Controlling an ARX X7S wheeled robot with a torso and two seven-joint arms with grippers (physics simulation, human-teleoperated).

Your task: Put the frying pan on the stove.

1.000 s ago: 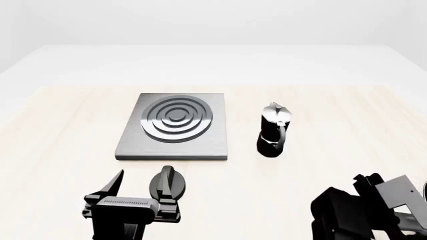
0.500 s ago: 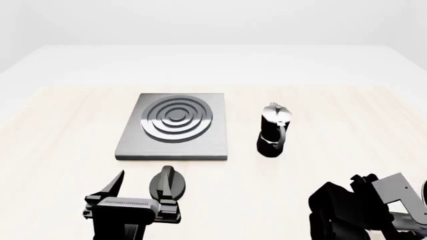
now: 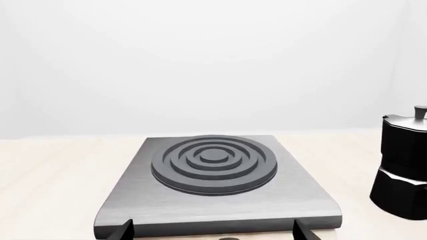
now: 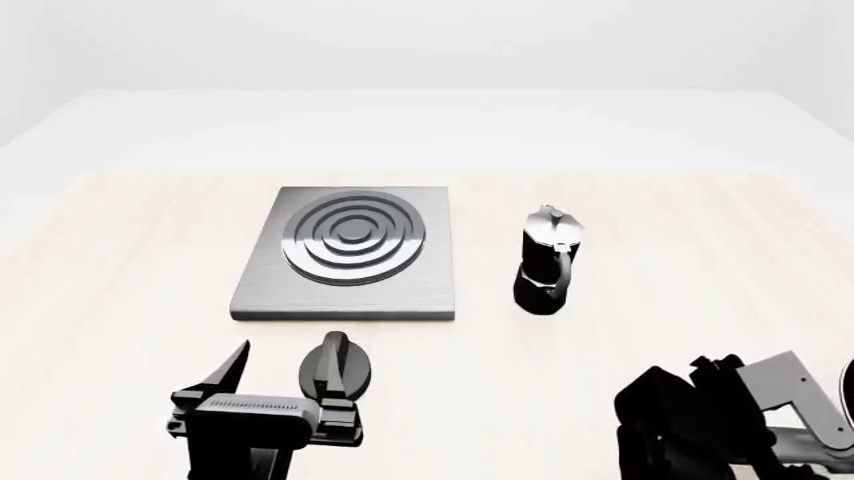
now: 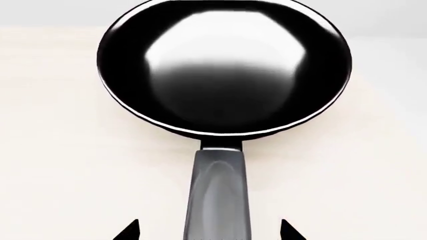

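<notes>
The frying pan [image 5: 223, 67], round and glossy black with a shiny inside, lies on the pale table in the right wrist view. Its long handle [image 5: 217, 195] points back toward my right gripper [image 5: 208, 231]. That gripper is open, one fingertip on each side of the handle and apart from it. In the head view both arms show, the left at the bottom left and the right at the bottom right corner. The stove [image 4: 350, 250], a square grey plate with dark rings, sits left of centre and holds nothing. My left gripper [image 4: 283, 375] hovers open just in front of the stove [image 3: 213, 165].
A black-and-silver moka pot [image 4: 547, 260] stands right of the stove, about a hand's width away, and shows as the moka pot [image 3: 403, 165] in the left wrist view. A small black knob [image 4: 334, 365] sits by the left gripper's fingers.
The right arm has sunk slightly lower and slightly further left in the head view. The left arm, stove and moka pot have not moved.
</notes>
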